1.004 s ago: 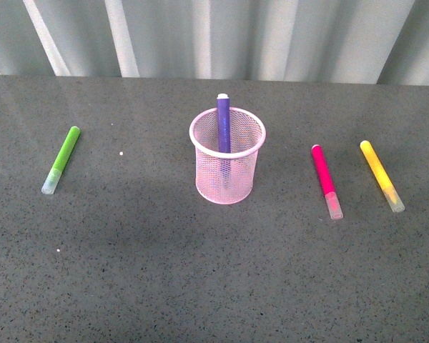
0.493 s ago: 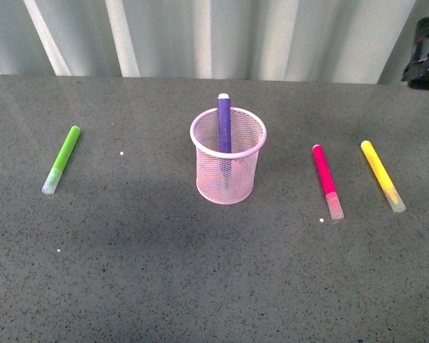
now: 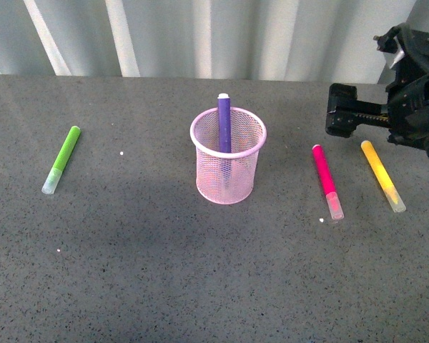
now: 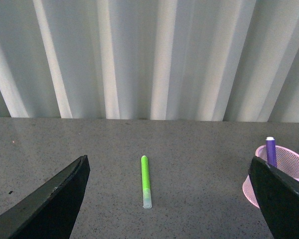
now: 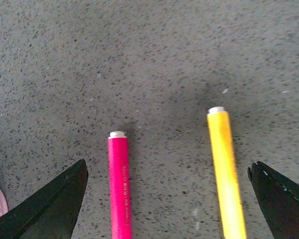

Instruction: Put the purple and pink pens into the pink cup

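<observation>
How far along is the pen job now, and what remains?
Done: the purple pen stands in the pink cup. In hand: the right claw hangs open near the pink pen, holding nothing. Left: the pink pen lies on the table beside the yellow pen; it must be grasped and inserted.

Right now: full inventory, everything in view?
pink cup: 1, light pink mesh, table centre
purple pen: 1, purple, standing in the cup
pink pen: 1, magenta, lying right of cup
yellow pen: 1, yellow, lying right of pink pen
green pen: 1, lime, lying left of cup
table: 1, speckled grey
wall: 1, white corrugated, behind table
right gripper: 1, black, open, near pink and yellow pens
left gripper: 1, black, open, facing green pen
</observation>
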